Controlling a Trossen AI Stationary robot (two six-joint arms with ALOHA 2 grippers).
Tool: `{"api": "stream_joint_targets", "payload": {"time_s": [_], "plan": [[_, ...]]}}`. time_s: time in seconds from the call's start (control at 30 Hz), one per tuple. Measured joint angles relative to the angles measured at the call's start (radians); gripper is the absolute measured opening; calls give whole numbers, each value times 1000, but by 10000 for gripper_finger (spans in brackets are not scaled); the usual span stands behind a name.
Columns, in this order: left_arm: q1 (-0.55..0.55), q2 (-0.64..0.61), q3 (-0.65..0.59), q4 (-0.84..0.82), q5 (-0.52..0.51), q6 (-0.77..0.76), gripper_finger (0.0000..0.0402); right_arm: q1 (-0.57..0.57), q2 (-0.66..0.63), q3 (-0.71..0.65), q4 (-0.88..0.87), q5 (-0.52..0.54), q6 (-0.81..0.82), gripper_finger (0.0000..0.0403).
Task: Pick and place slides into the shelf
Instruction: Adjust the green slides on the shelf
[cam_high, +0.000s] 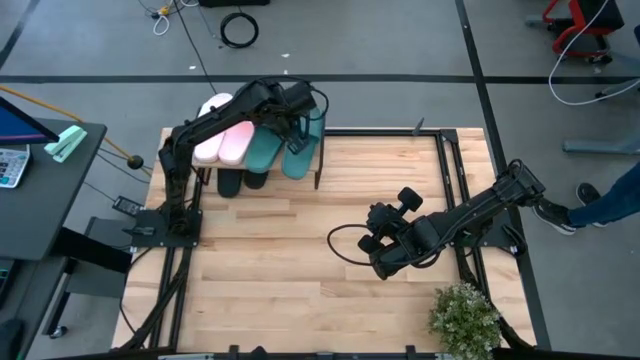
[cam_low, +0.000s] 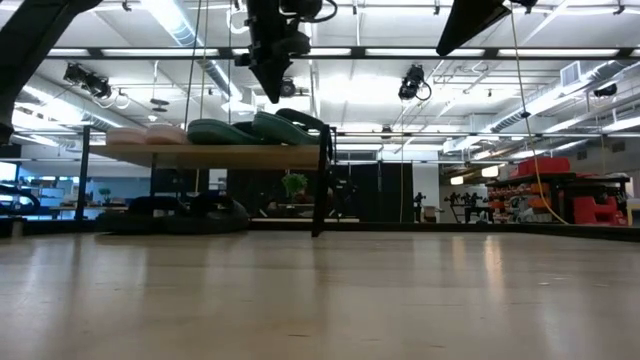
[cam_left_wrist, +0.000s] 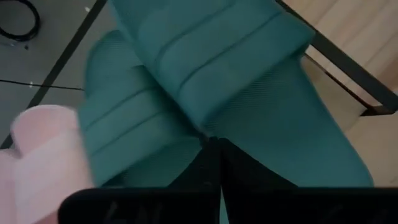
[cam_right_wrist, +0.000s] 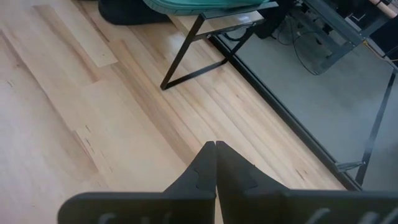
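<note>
The shelf stands at the table's far left. On its plank top lie two pale pink slides and two teal slides. In the left wrist view one teal slide lies partly over the other. Black slides rest on the table under the plank. My left gripper hangs shut just above the teal slides, clear of them. My right gripper waits shut over the table's right half, pointing toward the shelf's leg.
A potted plant stands at the table's near right corner. Black frame rails run along the table's right and far edges. Bare wooden tabletop stretches between the shelf and my right arm.
</note>
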Motion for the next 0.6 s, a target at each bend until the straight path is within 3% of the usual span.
{"api": "stream_joint_targets", "payload": {"time_s": [0.6], "plan": [[22,153,2,15,-20,6,2,0,0,0,0,-14,-11,5]]}}
